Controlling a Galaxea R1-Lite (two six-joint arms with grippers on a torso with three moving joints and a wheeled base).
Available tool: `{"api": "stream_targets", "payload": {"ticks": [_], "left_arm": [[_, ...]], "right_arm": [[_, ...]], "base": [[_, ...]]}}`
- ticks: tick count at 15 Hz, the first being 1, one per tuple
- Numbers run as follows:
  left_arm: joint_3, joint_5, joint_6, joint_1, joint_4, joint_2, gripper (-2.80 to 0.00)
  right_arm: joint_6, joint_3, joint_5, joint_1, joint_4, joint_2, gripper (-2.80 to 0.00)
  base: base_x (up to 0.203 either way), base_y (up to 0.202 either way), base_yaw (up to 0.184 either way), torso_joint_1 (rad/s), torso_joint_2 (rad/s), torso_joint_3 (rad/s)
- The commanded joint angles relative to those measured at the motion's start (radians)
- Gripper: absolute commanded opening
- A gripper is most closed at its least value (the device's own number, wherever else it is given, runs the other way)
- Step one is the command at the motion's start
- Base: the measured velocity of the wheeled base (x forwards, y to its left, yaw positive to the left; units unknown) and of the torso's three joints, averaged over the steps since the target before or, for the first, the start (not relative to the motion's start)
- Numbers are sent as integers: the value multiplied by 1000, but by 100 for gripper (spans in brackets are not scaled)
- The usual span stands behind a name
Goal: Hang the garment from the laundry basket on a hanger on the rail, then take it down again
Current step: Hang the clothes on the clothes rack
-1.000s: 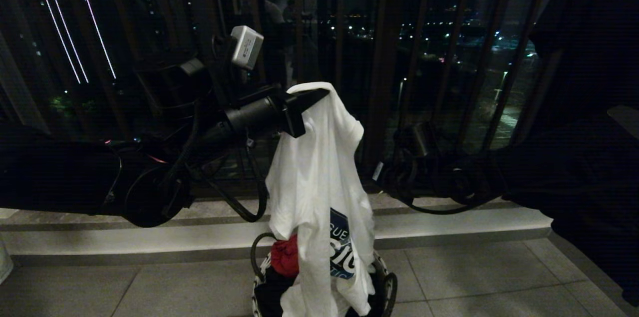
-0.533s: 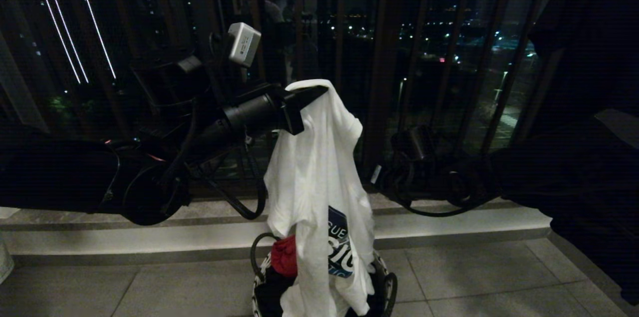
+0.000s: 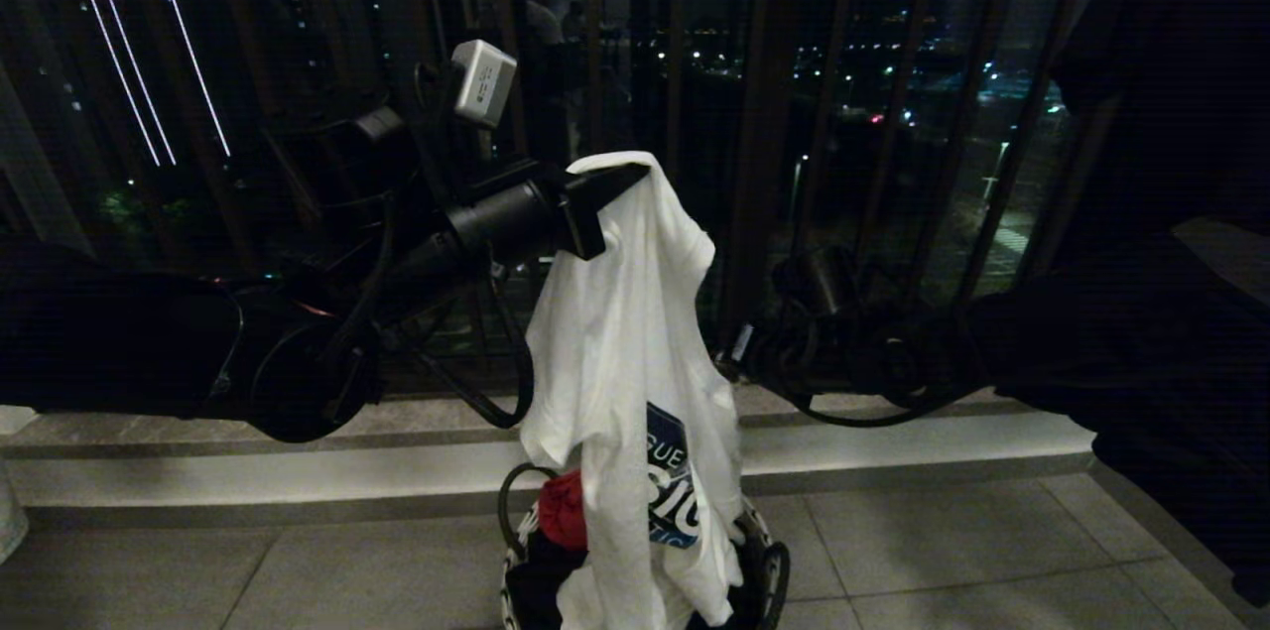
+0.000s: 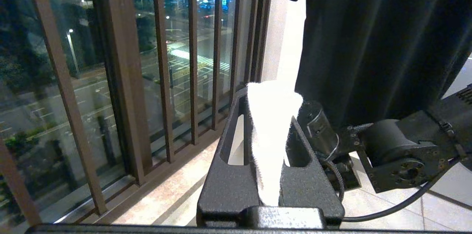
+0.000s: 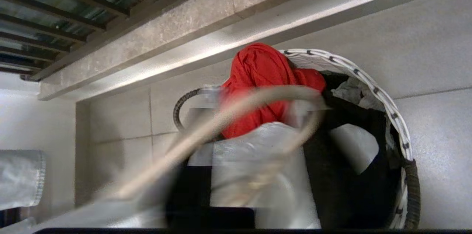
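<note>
The left gripper, raised level above the one basket, pinches the single T-shirt, which drapes into it. The right gripper sits beside the shirt; its grip is unclear.

Dim night scene; city lights glint beyond dark bars, and the right wrist's close foreground smears into blur.

— Garment? White, with blue-and-black shield graphic and white lettering.
— Laundry basket? White weave flecked black, black handles.
— Inside, at twelve o'clock? Red cloth; black garment beside.
</note>
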Motion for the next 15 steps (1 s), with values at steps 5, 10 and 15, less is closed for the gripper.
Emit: {"api": "stream_targets", "payload": {"ticks": [5,10,15], "left_arm": [[0,-2,-1,0,-5,5,-280],[12,-6,3,-5,7,-3,-280],[1,-5,45,-5,133,-27,-280]], "right_arm": [[8,-3,-1,1,-1,-25,-280],[0,-3,-56,0,-43,-111,-280],[-61,-45,-92,1,-79,-196,-280]], "base": [[0,0,0,0,0,0],[0,0,0,0,0,0],[0,0,0,0,0,0]]}}
